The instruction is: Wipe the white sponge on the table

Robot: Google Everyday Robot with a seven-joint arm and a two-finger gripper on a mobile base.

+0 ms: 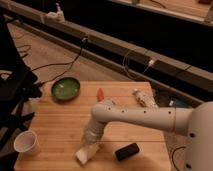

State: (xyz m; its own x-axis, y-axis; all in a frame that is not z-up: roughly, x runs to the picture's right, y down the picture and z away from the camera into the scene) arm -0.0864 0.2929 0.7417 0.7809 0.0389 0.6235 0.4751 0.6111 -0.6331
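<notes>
The white sponge [86,154] lies flat on the light-wood table [55,120] near its front edge, left of centre. My gripper [90,145] reaches down from the white arm [140,116] and sits right on top of the sponge, covering its upper part. The arm stretches in from the right across the table's middle.
A white paper cup [26,142] stands at the front left corner. A black block [127,151] lies right of the sponge. A green bowl [65,89] sits at the back left, a small red object [100,94] and a crumpled wrapper [142,98] at the back.
</notes>
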